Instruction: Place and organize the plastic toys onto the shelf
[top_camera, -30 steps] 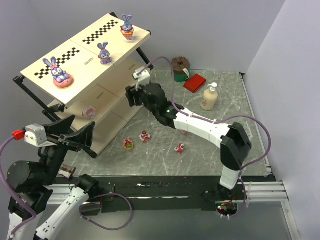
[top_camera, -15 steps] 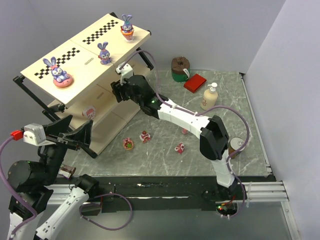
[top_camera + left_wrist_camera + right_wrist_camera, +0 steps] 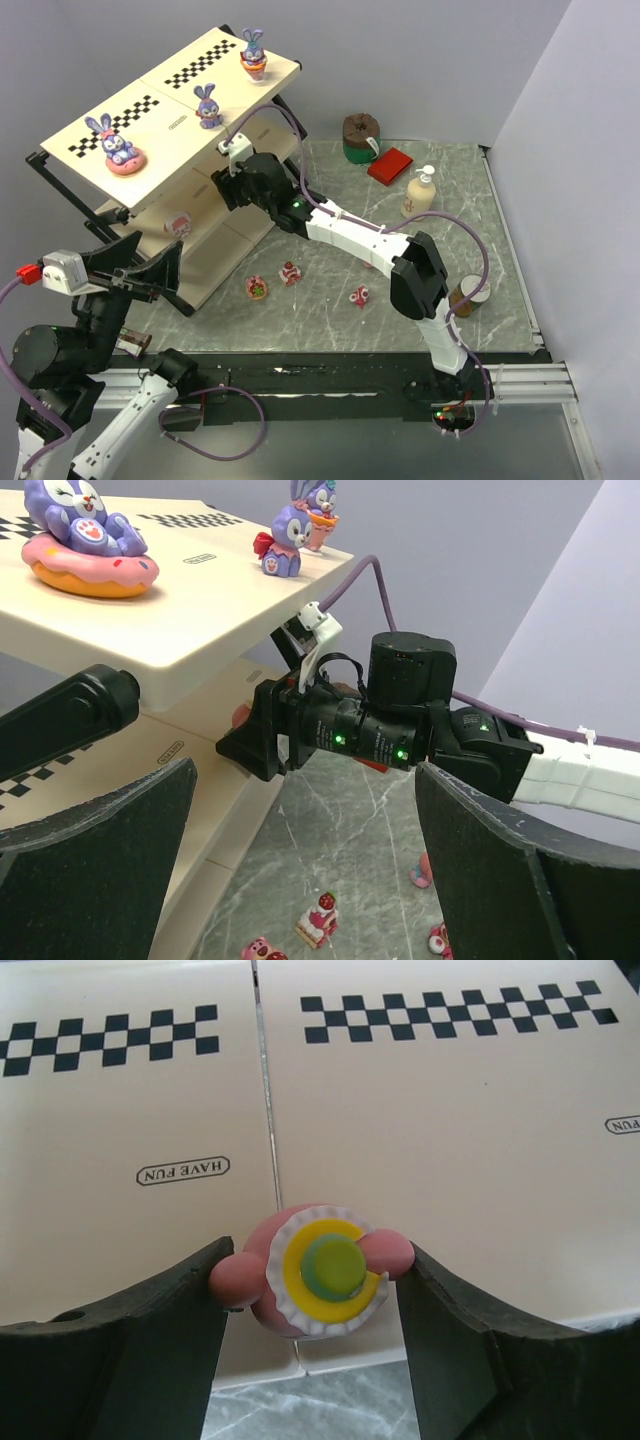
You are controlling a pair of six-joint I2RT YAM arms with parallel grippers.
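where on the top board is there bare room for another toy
Top board is bare between the donut bunny and the middle bunny, and between that and the cupcake bunny. Crowded: loose toys on the table.

- In the overhead view the round pink plastic toy lies hidden under the black right gripper.
- The right arm covers part of the brown tin can.

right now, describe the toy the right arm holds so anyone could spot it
Find the cream three-tier shelf on the left; the right gripper is over its middle board. The round pink toy pinched in it, unlike the purple bunnies on top, shows a yellow ring around a green centre.
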